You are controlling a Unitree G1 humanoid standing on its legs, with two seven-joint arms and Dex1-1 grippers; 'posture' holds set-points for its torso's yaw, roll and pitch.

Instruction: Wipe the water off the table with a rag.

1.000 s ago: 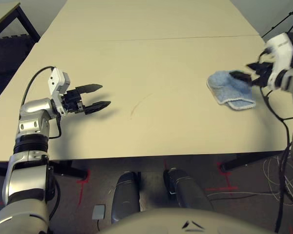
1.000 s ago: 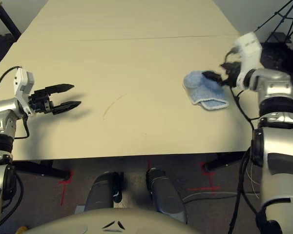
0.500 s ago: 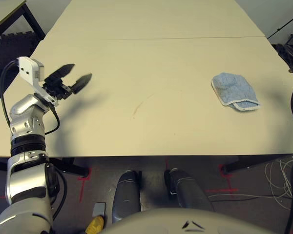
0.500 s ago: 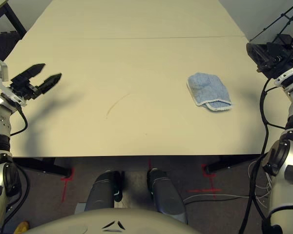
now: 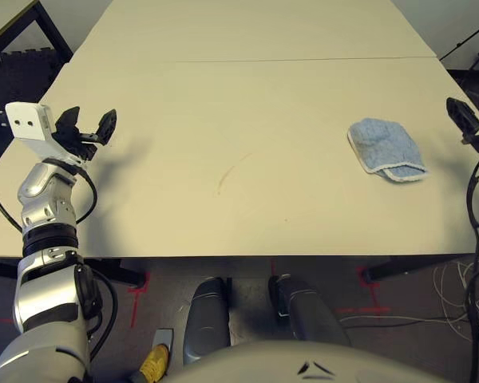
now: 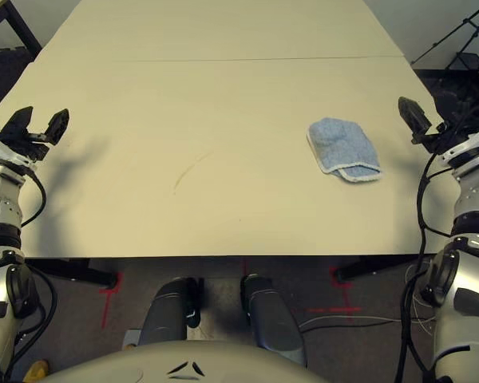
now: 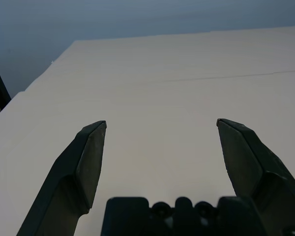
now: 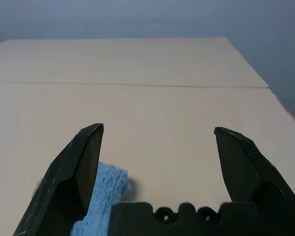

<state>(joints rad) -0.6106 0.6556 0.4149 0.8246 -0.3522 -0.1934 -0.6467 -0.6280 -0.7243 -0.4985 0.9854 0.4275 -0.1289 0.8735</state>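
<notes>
Rag point(image 5: 385, 148) on table point(image 5: 247, 96) (untouched)

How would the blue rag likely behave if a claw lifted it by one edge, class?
The rag looks like soft terry lying folded, so it would probably droop and unfold. It seems light. Pushed flat across the table, it would likely bunch rather than slide stiffly.

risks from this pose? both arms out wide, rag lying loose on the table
1. A faint brown streak sits mid-table, apart from the rag: the wipe may be incomplete.
2. Rag lies near the table edge; a clumsy regrasp by the open right gripper could push it off.
3. Left gripper is open, holding nothing.
</notes>
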